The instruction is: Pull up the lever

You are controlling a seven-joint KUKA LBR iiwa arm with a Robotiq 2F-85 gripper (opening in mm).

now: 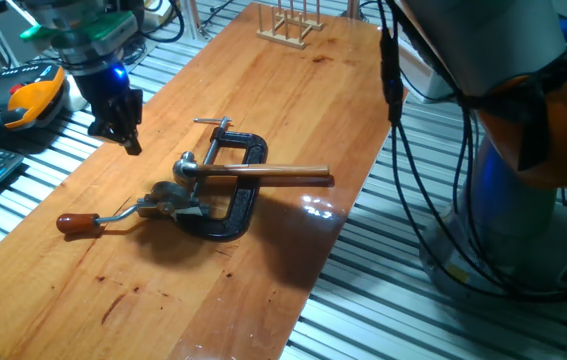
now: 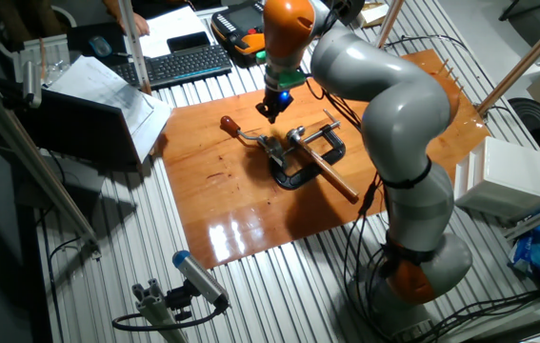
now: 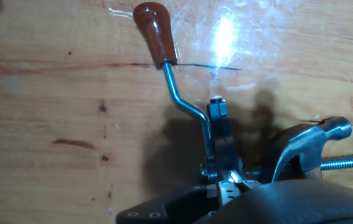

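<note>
Low on the left of the wooden table (image 1: 263,90), in one fixed view, lies the lever (image 1: 113,216): a thin bent silver arm ending in a reddish-brown knob, flat against the wood and pointing toward the left edge of the frame. Its inner end joins a silver mechanism (image 1: 175,203) near the middle of the board. A black clamp (image 1: 238,190) grips that mechanism, its thin screw bar sticking up at the top. A hammer's long brown handle (image 1: 268,175) runs from its metal head toward the right. Up at the upper left hangs the gripper (image 1: 118,125), above the board and apart from the lever, its dark fingers pointing down; they are closed. At the top edge stands a small wooden rack (image 1: 288,25). Seen from the hand view, the knob sits at the top centre.
</note>
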